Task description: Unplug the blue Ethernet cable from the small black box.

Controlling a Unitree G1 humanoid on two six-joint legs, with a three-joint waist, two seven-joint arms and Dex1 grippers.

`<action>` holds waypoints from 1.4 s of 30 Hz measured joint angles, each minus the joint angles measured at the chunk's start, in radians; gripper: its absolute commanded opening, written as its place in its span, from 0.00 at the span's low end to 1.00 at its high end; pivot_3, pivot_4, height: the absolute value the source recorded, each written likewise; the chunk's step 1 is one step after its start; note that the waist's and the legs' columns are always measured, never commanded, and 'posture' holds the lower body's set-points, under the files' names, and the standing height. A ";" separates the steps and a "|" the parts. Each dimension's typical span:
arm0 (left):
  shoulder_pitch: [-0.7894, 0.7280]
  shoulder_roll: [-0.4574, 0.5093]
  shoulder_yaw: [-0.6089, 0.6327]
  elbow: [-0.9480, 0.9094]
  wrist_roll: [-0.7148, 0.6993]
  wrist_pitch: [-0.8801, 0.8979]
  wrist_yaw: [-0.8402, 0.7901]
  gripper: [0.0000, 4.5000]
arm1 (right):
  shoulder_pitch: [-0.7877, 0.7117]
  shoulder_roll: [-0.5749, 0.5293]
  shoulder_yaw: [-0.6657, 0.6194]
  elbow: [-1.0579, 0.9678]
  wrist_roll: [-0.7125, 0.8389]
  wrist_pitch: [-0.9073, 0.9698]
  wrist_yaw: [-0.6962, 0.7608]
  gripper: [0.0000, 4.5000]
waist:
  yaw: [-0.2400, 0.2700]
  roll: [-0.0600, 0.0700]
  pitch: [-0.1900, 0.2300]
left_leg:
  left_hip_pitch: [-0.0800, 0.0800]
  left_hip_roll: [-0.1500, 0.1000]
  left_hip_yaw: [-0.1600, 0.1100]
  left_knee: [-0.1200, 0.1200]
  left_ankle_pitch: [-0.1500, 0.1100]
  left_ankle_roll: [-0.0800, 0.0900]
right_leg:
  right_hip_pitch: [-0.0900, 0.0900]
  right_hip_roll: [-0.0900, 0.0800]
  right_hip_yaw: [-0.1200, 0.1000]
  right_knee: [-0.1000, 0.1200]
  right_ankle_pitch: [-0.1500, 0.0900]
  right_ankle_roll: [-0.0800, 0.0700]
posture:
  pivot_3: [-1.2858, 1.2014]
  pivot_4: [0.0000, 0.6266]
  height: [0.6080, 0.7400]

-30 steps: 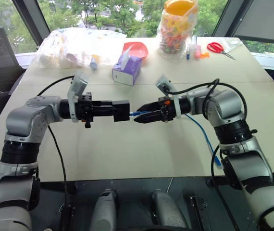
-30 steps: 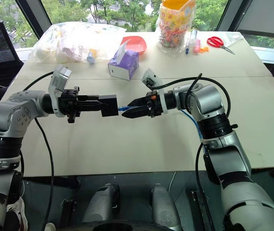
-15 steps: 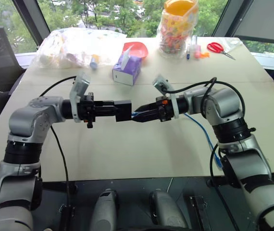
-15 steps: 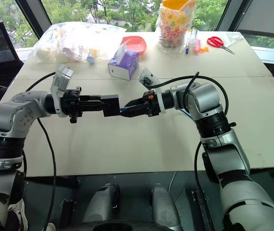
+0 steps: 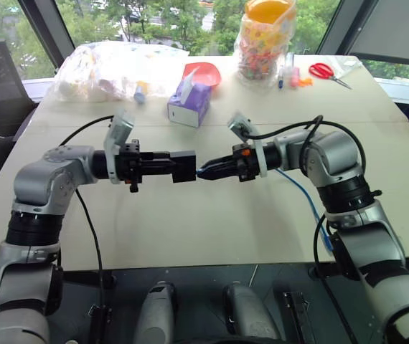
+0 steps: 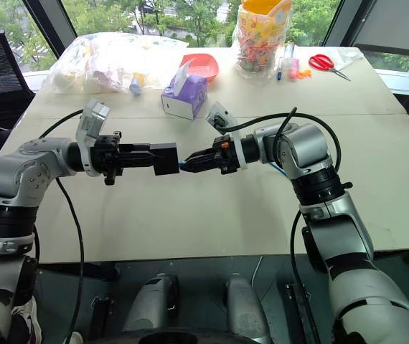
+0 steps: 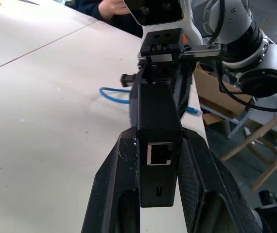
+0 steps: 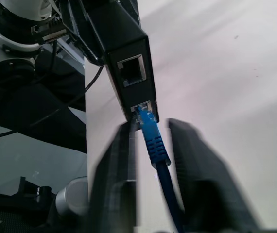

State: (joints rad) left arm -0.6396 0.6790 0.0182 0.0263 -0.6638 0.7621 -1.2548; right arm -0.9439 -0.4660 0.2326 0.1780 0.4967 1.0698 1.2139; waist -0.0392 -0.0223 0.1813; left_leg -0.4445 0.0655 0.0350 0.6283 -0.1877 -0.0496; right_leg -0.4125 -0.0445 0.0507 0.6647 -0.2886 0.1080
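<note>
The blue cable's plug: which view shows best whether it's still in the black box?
The right wrist view: the plug sits in the black box's lower port. Both eye views show a blue sliver between the hands; the left wrist view shows cable behind the box.

We list the small black box (image 7: 159, 145) as matt black plastic with smooth faces. We note the blue Ethernet cable (image 8: 154, 145) as glossy rubbery plastic, ribbed at the boot beside the box. The table (image 5: 212, 222) beneath the box looks smooth, matt, pale laminate.
</note>
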 measured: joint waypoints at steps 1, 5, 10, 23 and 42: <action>0.000 0.000 0.000 0.000 0.000 -0.003 -0.003 0.10 | 0.000 -0.001 0.000 -0.001 0.000 0.000 0.002 0.00 | 0.000 0.000 0.000 | 0.000 0.000 0.000 0.000 0.000 0.000 | 0.000 0.000 0.000 0.000 0.000 0.000 | 0.52 0.24 0.96; 0.000 0.000 0.000 0.000 0.000 -0.004 -0.003 0.10 | 0.000 -0.001 0.001 -0.002 0.000 0.000 0.007 0.00 | 0.000 0.000 0.000 | 0.000 0.000 0.000 0.000 0.000 0.000 | 0.000 0.000 0.000 0.000 0.000 0.000 | 0.52 0.24 0.96; 0.000 0.000 0.000 0.000 0.000 -0.004 -0.005 0.10 | 0.000 -0.001 0.001 -0.002 0.000 0.001 0.008 0.00 | 0.000 0.000 0.000 | 0.000 0.000 0.000 0.000 0.000 0.000 | 0.000 0.000 0.000 0.000 0.000 0.000 | 0.52 0.24 0.96; 0.079 0.118 0.037 -0.042 -0.002 -0.030 -0.054 0.10 | -0.073 -0.103 -0.056 0.163 0.015 -0.012 0.014 0.00 | 0.004 0.001 0.001 | 0.000 0.000 0.001 -0.001 0.000 0.000 | -0.001 -0.001 0.000 -0.001 -0.002 -0.003 | 0.52 0.24 0.96; -0.036 -0.343 -0.146 0.308 0.401 -0.593 0.294 0.10 | -0.217 0.081 -0.147 0.994 -0.359 -0.653 -0.563 0.19 | -0.004 0.001 0.002 | -0.005 0.000 0.004 -0.002 0.000 0.000 | -0.007 0.000 0.003 0.000 0.000 0.001 | 0.52 0.24 0.96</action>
State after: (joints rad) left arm -0.6759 0.3358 -0.1278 0.3348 -0.2633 0.1688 -0.9605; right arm -1.1613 -0.3846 0.0852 1.1719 0.1376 0.4166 0.6511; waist -0.0437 -0.0211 0.1828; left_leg -0.4500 0.0652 0.0387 0.6265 -0.1877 -0.0493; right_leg -0.4193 -0.0448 0.0532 0.6652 -0.2881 0.1089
